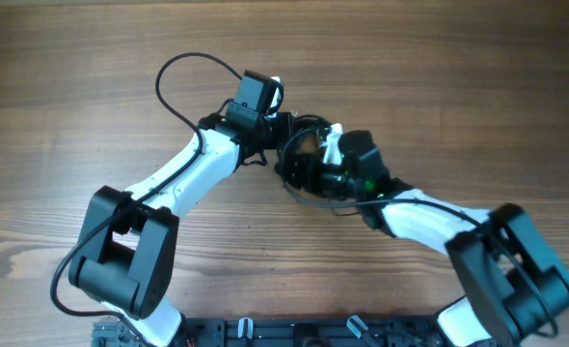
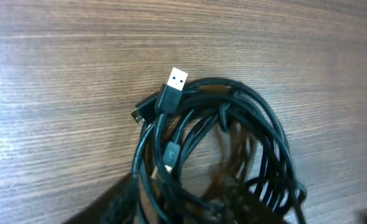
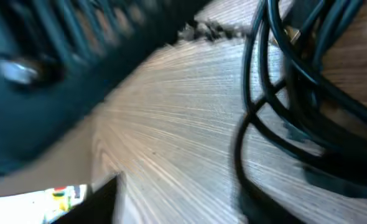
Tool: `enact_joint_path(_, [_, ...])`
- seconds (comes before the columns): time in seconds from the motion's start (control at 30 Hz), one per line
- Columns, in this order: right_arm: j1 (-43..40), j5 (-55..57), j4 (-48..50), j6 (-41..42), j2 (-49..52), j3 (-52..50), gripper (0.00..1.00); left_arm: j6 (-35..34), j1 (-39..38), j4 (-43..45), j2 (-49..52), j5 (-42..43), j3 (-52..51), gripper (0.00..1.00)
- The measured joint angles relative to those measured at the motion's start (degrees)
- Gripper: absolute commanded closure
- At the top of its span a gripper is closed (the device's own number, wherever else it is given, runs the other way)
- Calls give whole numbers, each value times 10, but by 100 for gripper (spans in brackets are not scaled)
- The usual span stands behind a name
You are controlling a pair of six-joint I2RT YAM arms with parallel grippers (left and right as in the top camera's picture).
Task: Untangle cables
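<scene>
While thin glossy black cables (image 2: 267, 118) coil on grained wood (image 2: 59, 74), left tool (image 1: 275, 101) and right tool (image 1: 330, 146) are partly open.

Black cables (image 2: 267, 115) on a brown-grained table (image 1: 63, 87).
The cables are shown in black, one plug (image 2: 177, 79) tipped in silver; the table is streaked with darker lines; the arms (image 1: 183, 173) are cased in white with black joints.
</scene>
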Motion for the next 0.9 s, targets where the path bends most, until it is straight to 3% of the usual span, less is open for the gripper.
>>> enact_joint_path(0.3, [-107, -10, -149, -25, -37, 0, 3, 1, 0, 0, 0, 2, 0, 37])
enact_joint_path(0.53, [-142, -43, -161, -41, -37, 0, 0, 1, -1, 0, 0, 10, 0, 43])
enact_joint_path(0.77, [-298, -198, -145, -47, -37, 0, 0, -6, -27, 13, 0, 104, 0, 45])
enact_joint_path(0.83, [-318, -205, -159, -54, -37, 0, 0, -25, -39, 13, 0, 129, 0, 37])
enact_joint_path(0.9, [-330, -189, -186, -77, -37, 0, 0, -42, -50, 15, 0, 146, 0, 36])
